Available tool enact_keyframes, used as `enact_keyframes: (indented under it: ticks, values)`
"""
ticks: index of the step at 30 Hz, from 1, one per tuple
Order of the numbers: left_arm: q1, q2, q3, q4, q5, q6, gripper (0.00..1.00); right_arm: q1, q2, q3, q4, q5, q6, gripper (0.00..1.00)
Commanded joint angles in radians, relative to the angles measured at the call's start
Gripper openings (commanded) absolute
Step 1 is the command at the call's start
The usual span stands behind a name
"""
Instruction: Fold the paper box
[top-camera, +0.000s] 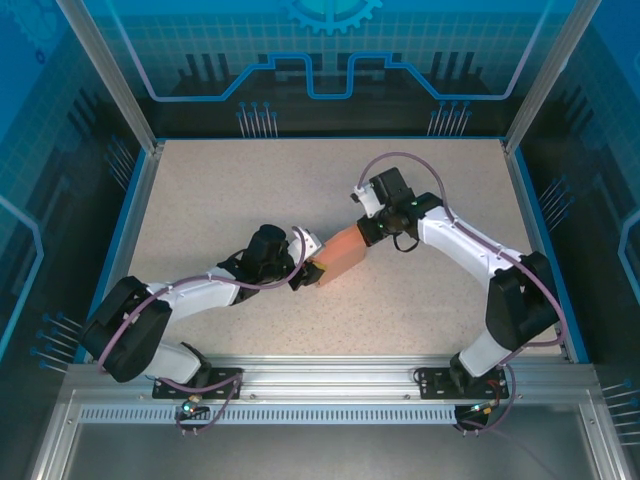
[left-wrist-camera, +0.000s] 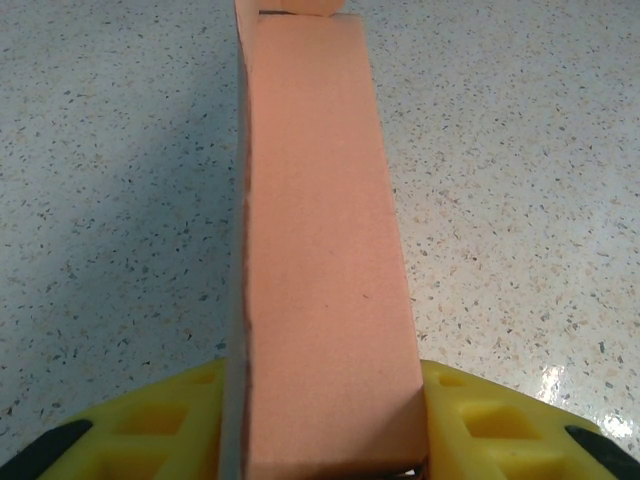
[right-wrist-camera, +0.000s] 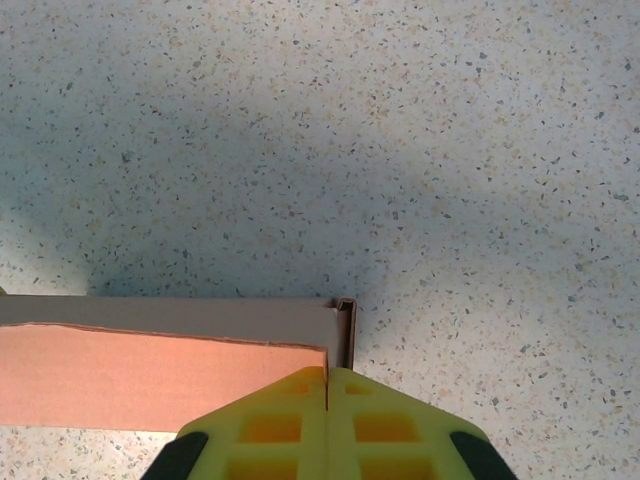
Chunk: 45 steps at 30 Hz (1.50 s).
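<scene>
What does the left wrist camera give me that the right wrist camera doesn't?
Left wrist: the long salmon face of the paper box running away from the left gripper, clamped between its yellow fingers. Right wrist: the right gripper shut on a box corner, with the cardboard's grey inner side and a folded lip. Both: the box and the speckled table.

Reaching inward from near-edge bases, elbows bent, nearly meeting in the middle. Clamping the paper box (left-wrist-camera: 320, 250) with the left end effector (top-camera: 303, 272); holding the right end effector (right-wrist-camera: 328, 400) fully closed, yellow fingers pressed together.
</scene>
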Motion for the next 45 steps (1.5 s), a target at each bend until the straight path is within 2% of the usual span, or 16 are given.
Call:
enact_keyframes:
  ticks: [1, 15, 21, 30, 39, 45]
  values:
    - [0.001, 0.016, 0.031, 0.033, -0.008, -0.008, 0.36, 0.026, -0.030, -0.047, -0.052, -0.031, 0.013, 0.00]
    - [0.001, 0.030, 0.038, 0.033, -0.003, -0.010, 0.36, 0.036, -0.125, -0.186, 0.084, 0.013, -0.024, 0.00]
    - [0.001, 0.030, 0.038, 0.032, -0.003, -0.008, 0.36, 0.038, -0.126, -0.179, 0.069, 0.013, -0.119, 0.00]
    - [0.001, 0.030, 0.040, 0.028, -0.002, -0.007, 0.36, 0.024, -0.115, -0.138, 0.038, 0.010, -0.172, 0.00]
    - [0.001, 0.032, 0.042, 0.027, -0.004, -0.007, 0.36, 0.018, -0.094, -0.121, 0.031, -0.041, -0.137, 0.00]
    - [0.002, 0.045, 0.050, 0.027, -0.004, -0.010, 0.36, 0.015, -0.105, -0.146, 0.046, -0.009, -0.093, 0.00]
